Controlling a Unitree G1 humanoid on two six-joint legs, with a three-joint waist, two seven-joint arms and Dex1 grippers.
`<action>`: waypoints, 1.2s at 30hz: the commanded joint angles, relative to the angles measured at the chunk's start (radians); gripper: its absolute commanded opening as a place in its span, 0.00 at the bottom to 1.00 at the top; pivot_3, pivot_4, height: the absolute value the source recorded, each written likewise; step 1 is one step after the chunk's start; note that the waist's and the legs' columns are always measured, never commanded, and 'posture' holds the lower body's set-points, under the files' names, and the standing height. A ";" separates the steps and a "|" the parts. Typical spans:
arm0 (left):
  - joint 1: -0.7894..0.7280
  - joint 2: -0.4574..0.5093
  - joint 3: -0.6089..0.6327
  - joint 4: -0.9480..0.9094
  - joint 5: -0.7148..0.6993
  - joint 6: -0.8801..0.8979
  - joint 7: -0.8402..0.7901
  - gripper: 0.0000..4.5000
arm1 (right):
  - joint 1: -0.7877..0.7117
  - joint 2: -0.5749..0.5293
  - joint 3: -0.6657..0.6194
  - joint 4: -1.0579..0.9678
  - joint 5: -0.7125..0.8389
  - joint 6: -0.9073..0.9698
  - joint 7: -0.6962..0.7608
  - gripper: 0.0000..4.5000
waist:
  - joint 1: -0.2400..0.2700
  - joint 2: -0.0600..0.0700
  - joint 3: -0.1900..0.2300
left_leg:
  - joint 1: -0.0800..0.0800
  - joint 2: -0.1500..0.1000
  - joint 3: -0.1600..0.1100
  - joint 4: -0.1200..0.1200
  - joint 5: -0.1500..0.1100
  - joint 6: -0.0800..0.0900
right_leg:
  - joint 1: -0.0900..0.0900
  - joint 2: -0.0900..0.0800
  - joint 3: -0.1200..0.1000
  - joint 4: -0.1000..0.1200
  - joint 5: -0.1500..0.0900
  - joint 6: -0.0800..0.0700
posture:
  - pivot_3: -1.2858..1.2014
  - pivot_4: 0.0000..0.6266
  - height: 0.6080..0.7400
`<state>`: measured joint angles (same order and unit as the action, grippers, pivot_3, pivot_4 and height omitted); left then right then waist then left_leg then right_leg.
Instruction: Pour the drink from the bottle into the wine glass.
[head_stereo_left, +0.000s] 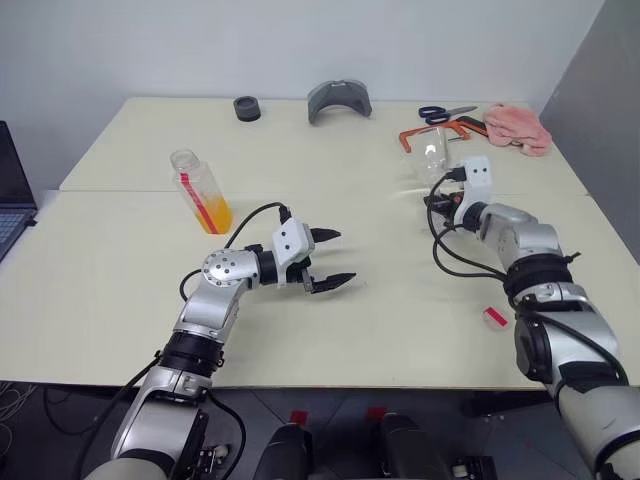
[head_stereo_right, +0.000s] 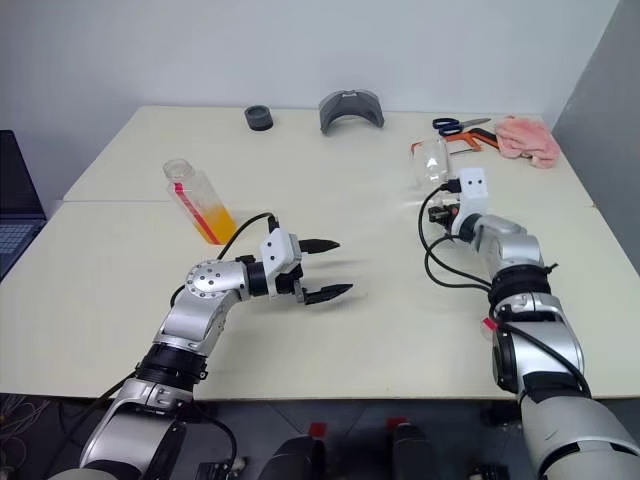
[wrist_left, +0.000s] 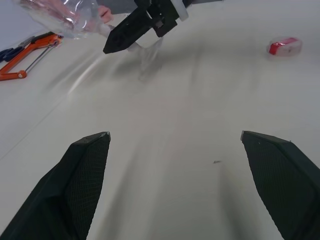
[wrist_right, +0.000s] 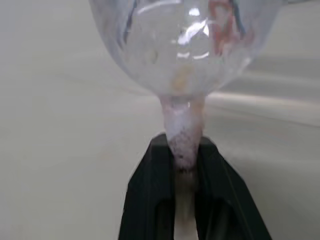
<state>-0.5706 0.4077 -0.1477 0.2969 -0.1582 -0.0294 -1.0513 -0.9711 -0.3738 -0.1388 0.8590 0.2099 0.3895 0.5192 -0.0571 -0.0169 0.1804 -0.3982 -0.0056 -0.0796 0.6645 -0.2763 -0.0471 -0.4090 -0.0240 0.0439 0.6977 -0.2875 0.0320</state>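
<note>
Gripping wine glass (wrist_right: 185, 60) stem, right gripper (wrist_right: 186, 165) jaws clamped | left gripper (head_stereo_left: 328, 259) jaws apart, empty | bottle (head_stereo_left: 200, 190) upright on desk (head_stereo_left: 400, 300), beyond-left of left gripper, nearer arm

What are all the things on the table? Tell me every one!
Bottle: one, clear with orange drink, no cap on, far left.
Glass: one, clear, held by its stem, right side.
Cap: one, pinkish-red, near right edge.
Black ring: one, far side.
Grey curved part: one, far middle.
Scissors: one, blue-handled, far right.
Orange tool: one, behind glass.
Pink cloth: one, far right corner.
Laptop: one, left edge.
Left gripper: jaws open, holding nothing.
Right gripper: jaws shut on glass stem.
</note>
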 joint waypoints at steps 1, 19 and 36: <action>-0.002 0.013 0.015 -0.045 -0.019 -0.005 -0.006 1.00 | 0.073 0.012 0.005 -0.111 0.007 0.028 0.004 0.03 | 0.000 0.000 0.000 | 0.000 0.000 0.000 0.000 0.000 0.000 | 0.000 0.000 0.000 0.000 0.000 0.000 | 0.52 0.24 1.00; -0.026 0.018 0.010 -0.026 -0.019 -0.006 -0.037 1.00 | 0.190 -0.040 -0.034 -0.603 0.209 0.754 0.041 0.03 | 0.003 0.000 -0.001 | 0.002 0.000 -0.002 0.000 0.000 0.000 | 0.003 0.001 -0.001 -0.001 0.000 0.000 | 0.52 0.24 1.00; -0.018 -0.009 -0.009 -0.030 -0.009 -0.010 -0.052 1.00 | 0.088 -0.131 -0.024 -0.595 0.353 1.225 -0.046 0.03 | 0.003 0.001 0.000 | 0.000 -0.001 0.000 -0.001 0.000 0.001 | 0.001 0.000 -0.001 -0.001 0.000 0.000 | 0.52 0.24 1.00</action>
<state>-0.5829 0.3978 -0.1566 0.2883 -0.1576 -0.0294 -1.1022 -0.8733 -0.4877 -0.1576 0.3025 0.5290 1.6056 0.4751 -0.0540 -0.0161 0.1803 -0.3985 -0.0063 -0.0800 0.6639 -0.2768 -0.0464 -0.4078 -0.0236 0.0428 0.6965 -0.2877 0.0317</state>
